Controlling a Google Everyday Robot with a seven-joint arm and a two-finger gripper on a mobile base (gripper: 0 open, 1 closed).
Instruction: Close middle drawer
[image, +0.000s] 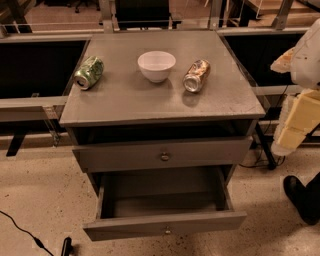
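One black cable (22, 230) is trailed over the speckled floor (45, 195) at the far left, low in the view.

To its right the grey bench (130, 102) is seen from the front and above. Three things are carried on its top, set in a loose row across the back half and kept apart from one another. At the left a green can (89, 72) is laid on its side. At the middle a white bowl (156, 65) is stood upright. Just right of the bowl a brown can (196, 75) is laid on its side, its silver end turned forward.

Under the top, the top drawer (120, 157) is pulled out a little, and a dark gap is left above its front. Beneath it the middle drawer (162, 205) is drawn far out toward the camera, so that its grey box is laid open from above. Its low front is brought close to the lower edge of the view, and a small round knob (167, 230) is fixed at its centre.

At the right edge the arm is seen, white above and cream below. The pincer (292, 125) is held beside the right front corner of the bench, higher than the bench top and well apart from the middle drawer. Whether it is spread or pressed together cannot be told.
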